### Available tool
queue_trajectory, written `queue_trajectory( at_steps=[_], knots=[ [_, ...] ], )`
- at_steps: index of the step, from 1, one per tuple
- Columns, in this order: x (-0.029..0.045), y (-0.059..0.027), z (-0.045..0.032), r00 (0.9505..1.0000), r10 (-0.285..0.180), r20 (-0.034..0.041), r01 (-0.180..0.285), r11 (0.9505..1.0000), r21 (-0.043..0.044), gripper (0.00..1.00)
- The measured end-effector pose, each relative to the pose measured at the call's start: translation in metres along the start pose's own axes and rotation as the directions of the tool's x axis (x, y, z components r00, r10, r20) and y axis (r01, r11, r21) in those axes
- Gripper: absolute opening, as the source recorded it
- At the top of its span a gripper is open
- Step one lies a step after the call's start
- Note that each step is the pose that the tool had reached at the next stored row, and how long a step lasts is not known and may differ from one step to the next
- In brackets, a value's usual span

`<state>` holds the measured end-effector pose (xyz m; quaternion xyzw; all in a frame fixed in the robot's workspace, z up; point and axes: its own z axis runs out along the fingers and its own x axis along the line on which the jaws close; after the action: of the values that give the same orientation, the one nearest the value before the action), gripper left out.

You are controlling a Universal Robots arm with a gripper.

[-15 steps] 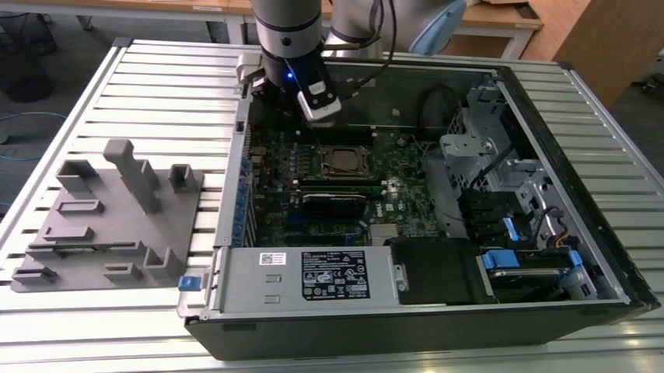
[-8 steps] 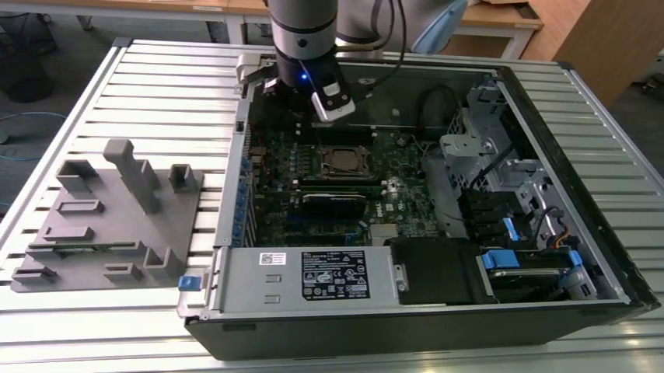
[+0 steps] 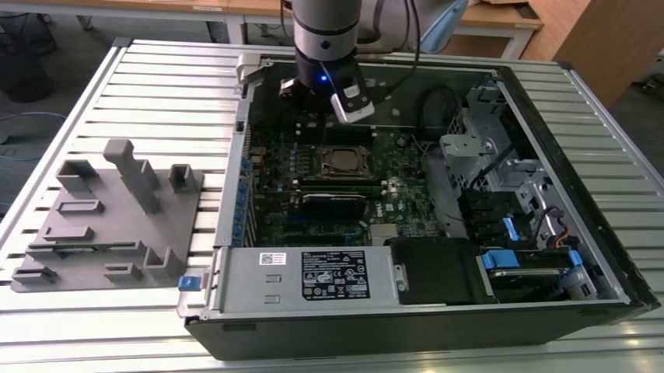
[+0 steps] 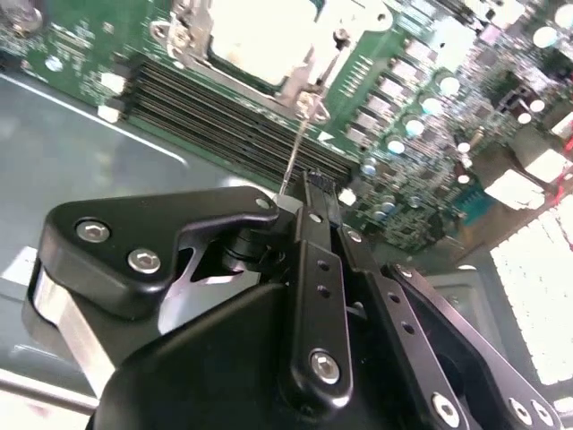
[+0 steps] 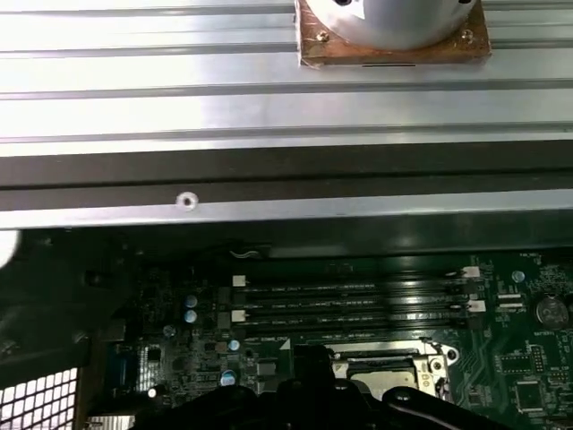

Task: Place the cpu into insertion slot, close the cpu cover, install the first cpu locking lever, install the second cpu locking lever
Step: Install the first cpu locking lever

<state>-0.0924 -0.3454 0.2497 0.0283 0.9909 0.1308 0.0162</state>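
black metal computer case (image 3: 415,338) surrounds black jointed claw (image 4: 313,184) | green motherboard (image 4: 372,49) beneath claw | claw pressed together | silvery square-frame cpu cover (image 4: 192,36) down over pale square cpu (image 4: 264,36), just ahead of claw | thin steel lever wire (image 4: 295,143) at claw's end | judged risk: springy wire slips free, snaps upward

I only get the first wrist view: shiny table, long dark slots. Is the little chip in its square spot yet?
Observer: Yes. In the second wrist view the cpu sits in place, with the cpu cover lying flat around it.
Operator: Where's the gripper?
Observer: In the second wrist view the gripper is at the free end of a thin wire lever sticking out from the cover's corner; touching or not, I cannot tell.
Operator: What's beside the computer?
Observer: In the exterior view a grey fixture block sits on the slatted table, on the exterior view's left of the computer case.
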Motion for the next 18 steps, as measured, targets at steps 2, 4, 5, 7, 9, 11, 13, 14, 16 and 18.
queue_trajectory(
  at_steps=[2,4,5,7,9,11,13,14,16,18],
  knots=[
    [-0.0059,-0.0001,0.0002,1.0000,0.001,-0.0033,-0.001,1.0000,0.0003,0.11],
    [-0.0104,-0.0001,0.0003,1.0000,0.002,-0.0066,-0.002,1.0000,0.0020,0.11],
    [-0.0110,0.0000,0.0003,1.0000,0.003,-0.0070,-0.003,1.0000,0.0050,0.11],
    [-0.0117,0.0000,0.0003,1.0000,0.005,-0.0071,-0.005,0.9997,0.0221,0.11],
    [-0.0126,0.0000,0.0003,0.9999,0.008,-0.0068,-0.008,0.9983,0.0578,0.11],
    [-0.0129,0.0001,0.0003,0.9999,0.011,-0.0046,-0.010,0.9959,0.0904,0.11],
    [-0.0131,0.0000,0.0004,0.9999,0.011,-0.0044,-0.011,0.9957,0.0922,0.11],
    [-0.0134,0.0000,0.0006,0.9999,0.011,-0.0044,-0.011,0.9957,0.0922,0.11],
    [-0.0145,0.0002,0.0010,0.9999,0.011,-0.0043,-0.011,0.9957,0.0921,0.11],
    [-0.0162,0.0005,0.0013,0.9999,0.011,-0.0044,-0.011,0.9957,0.0922,0.11]
  ],
)
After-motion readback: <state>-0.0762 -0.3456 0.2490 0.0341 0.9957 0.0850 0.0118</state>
